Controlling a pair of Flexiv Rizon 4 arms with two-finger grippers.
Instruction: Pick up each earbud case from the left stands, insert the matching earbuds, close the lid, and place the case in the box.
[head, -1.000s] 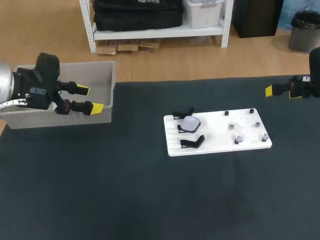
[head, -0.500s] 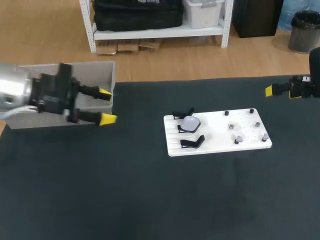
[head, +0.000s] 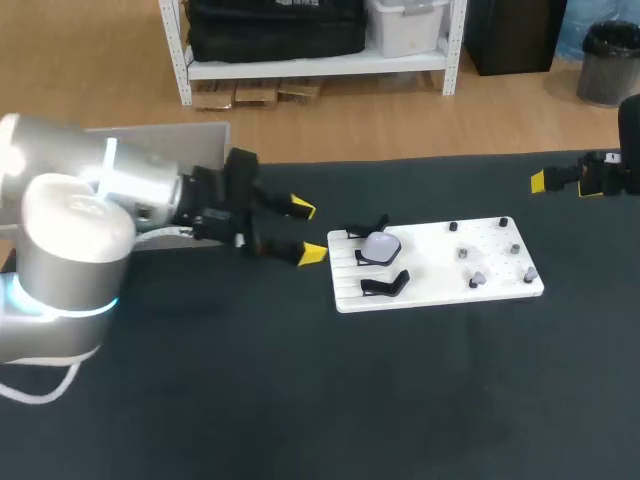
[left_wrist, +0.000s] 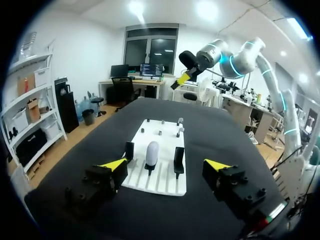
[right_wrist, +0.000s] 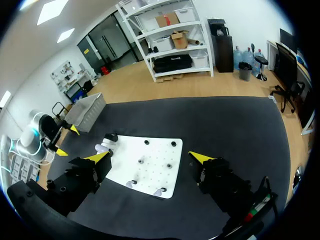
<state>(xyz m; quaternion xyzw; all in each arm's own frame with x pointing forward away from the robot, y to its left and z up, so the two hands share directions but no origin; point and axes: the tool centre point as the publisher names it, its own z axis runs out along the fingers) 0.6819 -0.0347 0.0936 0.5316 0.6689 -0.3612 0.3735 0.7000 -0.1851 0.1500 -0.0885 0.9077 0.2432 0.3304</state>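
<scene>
Upright, a smooth oval earbud case (left_wrist: 151, 153) stands on a white board (left_wrist: 161, 176).

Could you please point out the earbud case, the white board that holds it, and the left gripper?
earbud case (head: 380, 245), head view, middle of its rounded shell.
white board (head: 430, 270), head view, a bare patch near its centre.
left gripper (head: 309, 231), head view, midway between its yellow tips.
</scene>
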